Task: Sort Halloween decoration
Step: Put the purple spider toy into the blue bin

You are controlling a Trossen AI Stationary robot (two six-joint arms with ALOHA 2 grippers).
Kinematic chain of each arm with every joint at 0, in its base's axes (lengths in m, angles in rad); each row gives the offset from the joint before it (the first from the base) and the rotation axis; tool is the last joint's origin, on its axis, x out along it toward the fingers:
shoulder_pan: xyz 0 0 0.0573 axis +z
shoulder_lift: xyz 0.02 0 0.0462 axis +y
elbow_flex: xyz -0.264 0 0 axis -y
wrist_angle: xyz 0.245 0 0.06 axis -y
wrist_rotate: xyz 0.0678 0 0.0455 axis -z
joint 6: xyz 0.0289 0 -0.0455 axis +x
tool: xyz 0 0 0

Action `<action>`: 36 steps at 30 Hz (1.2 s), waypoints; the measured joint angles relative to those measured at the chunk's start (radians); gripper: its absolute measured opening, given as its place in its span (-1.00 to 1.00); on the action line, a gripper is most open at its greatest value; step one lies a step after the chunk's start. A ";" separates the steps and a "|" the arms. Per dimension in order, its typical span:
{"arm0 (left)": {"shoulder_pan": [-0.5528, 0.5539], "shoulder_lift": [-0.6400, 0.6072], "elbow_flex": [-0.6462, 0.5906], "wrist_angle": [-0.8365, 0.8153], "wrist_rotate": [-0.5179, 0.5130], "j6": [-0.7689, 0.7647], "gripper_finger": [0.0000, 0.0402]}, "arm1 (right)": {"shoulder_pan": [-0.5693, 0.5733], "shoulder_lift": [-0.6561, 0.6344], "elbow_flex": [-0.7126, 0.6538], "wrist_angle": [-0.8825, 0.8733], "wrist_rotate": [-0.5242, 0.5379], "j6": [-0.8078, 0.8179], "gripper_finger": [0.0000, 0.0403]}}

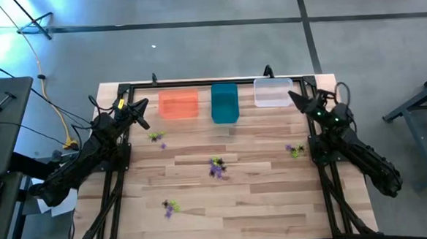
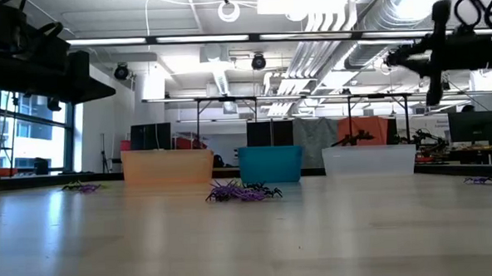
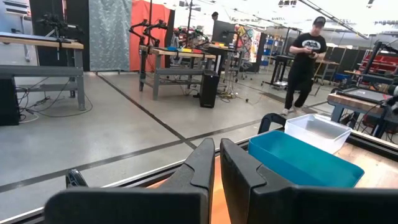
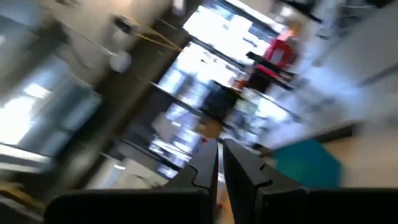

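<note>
Pale wooden planks make up the table (image 1: 262, 205) beneath me, and along its far edge three small plastic bins stand in a row: an orange bin (image 1: 178, 104) on my left, a teal bin (image 1: 224, 103) in the middle, and a clear bin (image 1: 273, 92) on my right. None of the three touches its neighbour.

Tiny spidery plastic trinkets in purple, yellow-green and black lie on the bare wood in four small clusters, all outside the bins. One cluster (image 1: 157, 139) sits in front of the orange bin toward my left side. Another cluster (image 1: 217, 167) lies near the middle of the table, in front of the teal bin; from table height it shows as a purple and black tangle (image 2: 242, 192). A third cluster (image 1: 296, 151) rests close to my right arm, and a fourth cluster (image 1: 170, 207) lies nearer the front edge on the left.

My left gripper (image 1: 143, 117) hangs above the table just beside the orange bin, its two dark fingers (image 3: 200, 167) pressed together on nothing. My right gripper (image 1: 297, 99) hovers near the clear bin's right corner, fingers (image 4: 205, 165) likewise closed and empty.

Beyond the table, a person in a dark shirt (image 3: 306, 53) stands on the workshop floor.
</note>
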State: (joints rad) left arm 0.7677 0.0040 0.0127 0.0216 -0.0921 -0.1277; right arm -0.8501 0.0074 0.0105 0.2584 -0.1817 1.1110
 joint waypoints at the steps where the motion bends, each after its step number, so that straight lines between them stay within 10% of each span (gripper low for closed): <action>1: 0.000 0.000 0.000 0.000 0.000 0.000 -0.93 | 0.000 0.000 0.000 0.043 -0.013 0.019 -0.88; 18: 0.000 0.000 0.000 0.000 0.000 0.000 -0.93 | 0.174 0.069 0.093 0.160 0.030 -0.053 -0.88; 36: 0.000 0.000 0.000 0.000 0.000 0.000 -0.93 | 0.504 0.726 0.586 -0.110 -0.039 -0.265 -0.88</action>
State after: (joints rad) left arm 0.7677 0.0042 0.0128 0.0218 -0.0921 -0.1279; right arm -0.3457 0.7336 0.5965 0.1482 -0.2207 0.8461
